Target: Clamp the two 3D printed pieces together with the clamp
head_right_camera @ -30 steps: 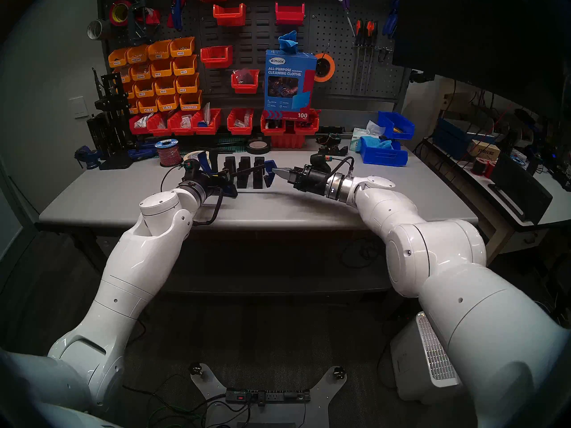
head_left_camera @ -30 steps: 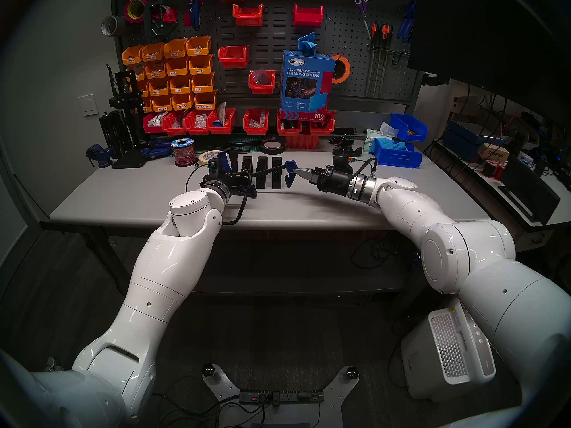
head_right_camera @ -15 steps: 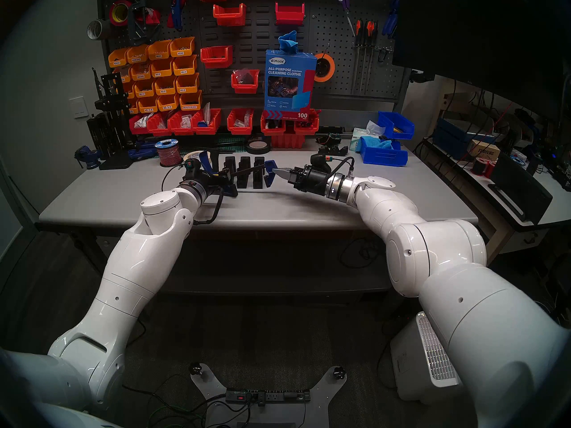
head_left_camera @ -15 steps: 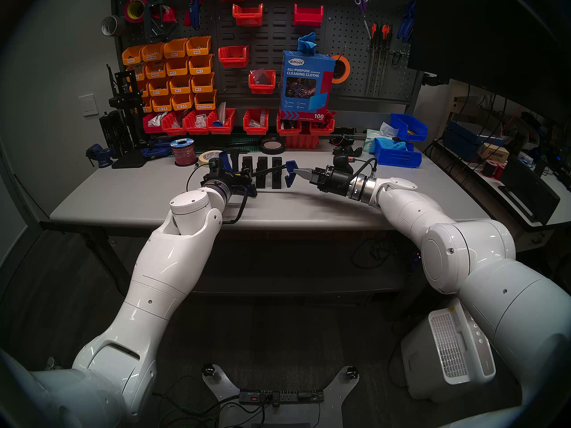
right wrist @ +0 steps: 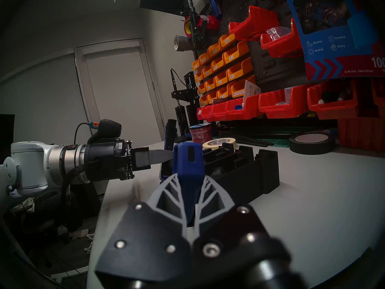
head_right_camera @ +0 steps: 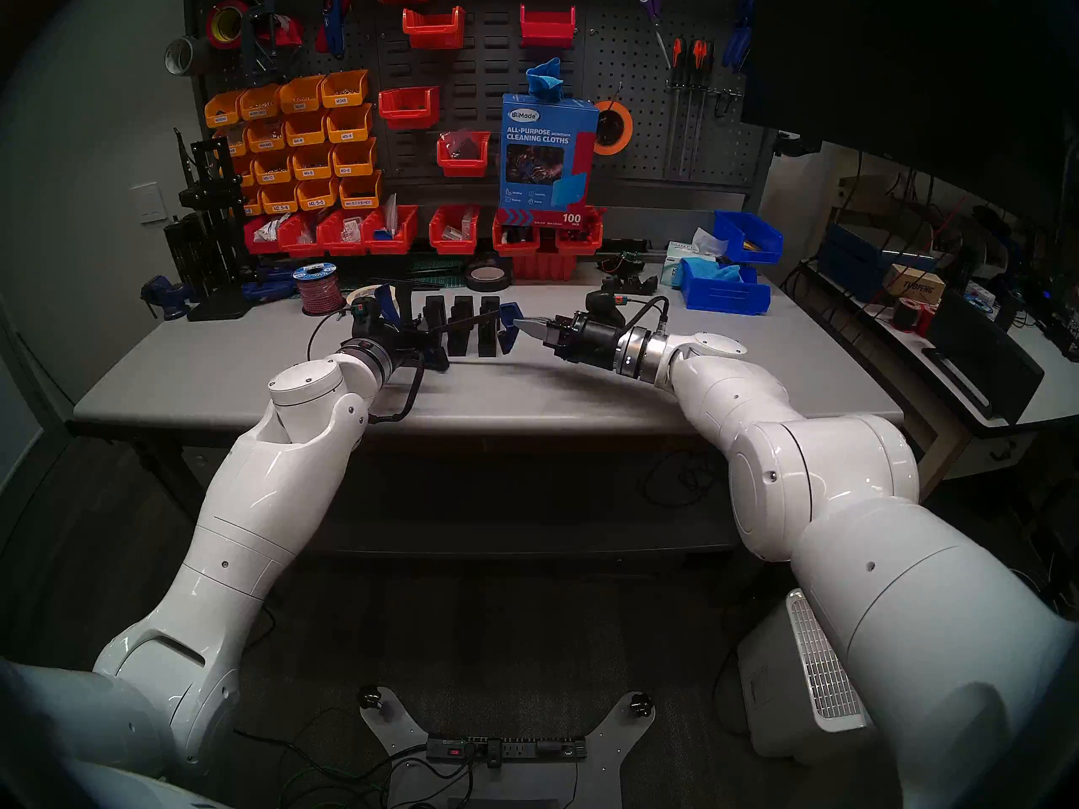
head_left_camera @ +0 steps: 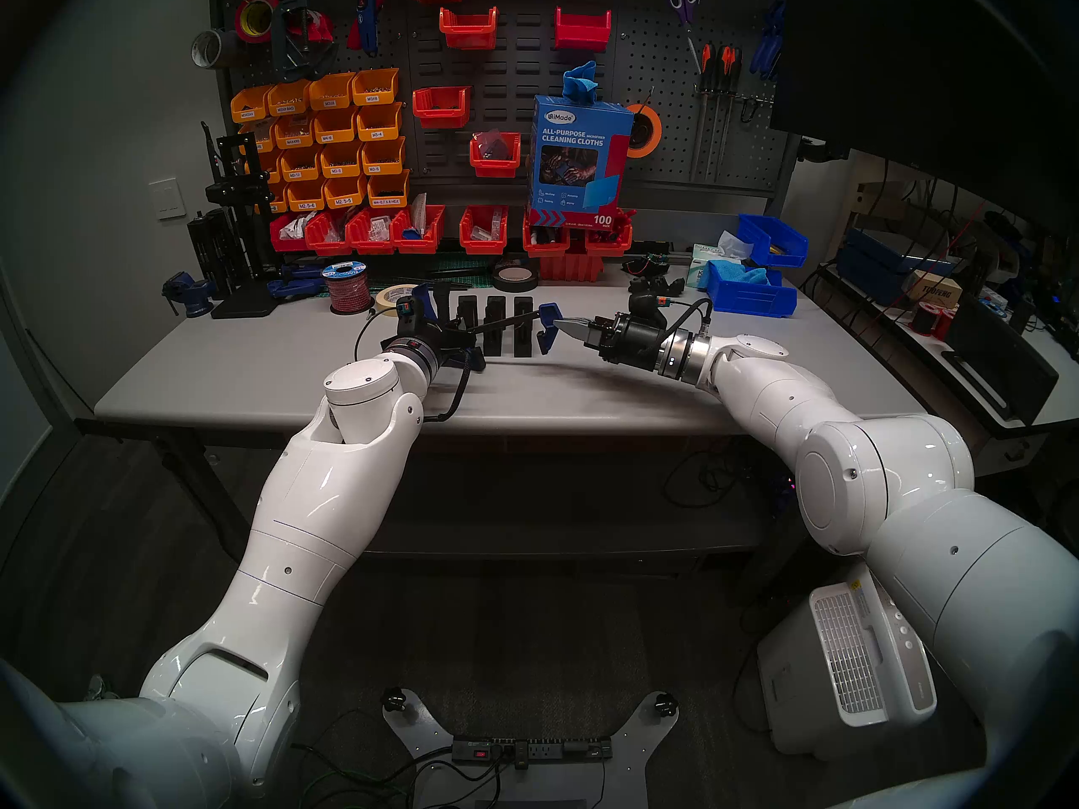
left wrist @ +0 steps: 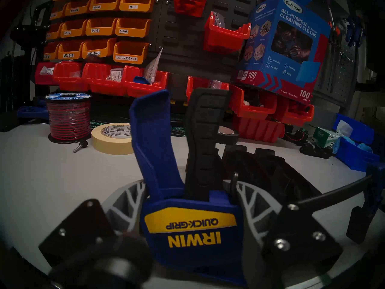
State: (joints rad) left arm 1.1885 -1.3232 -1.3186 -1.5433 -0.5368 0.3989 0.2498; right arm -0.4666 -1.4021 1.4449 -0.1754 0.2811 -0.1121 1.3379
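At the left, the left gripper [left wrist: 191,188] has one finger on each side of the clamp [left wrist: 190,230], at the root of its blue handle [left wrist: 152,132] and black trigger [left wrist: 205,136]. I cannot tell whether the jaws are already pressing or only flanking it. The step in hand looks like pumping the trigger, and doing it well probably means squeezing squarely across the handle and trigger. The wrist should keep quiet so that the bar [head_left_camera: 502,324] stays level and does not drag the work sideways. Short, even squeezes seem wiser than one hard one, since the parts only stand loose on the counter [head_left_camera: 292,376]. Just right of that hand, the three 3D printed pieces [head_left_camera: 495,310] stand upright side by side between the clamp's two heads, with the bar passing across their near face. Whether either pad already touches them is hidden. Further right, the clamp's end head [head_left_camera: 549,313] sits just beside the last block. The right gripper [right wrist: 188,178] has its jaws closed tight on that head, steadying the far end, which should hold the clamp against each pull.
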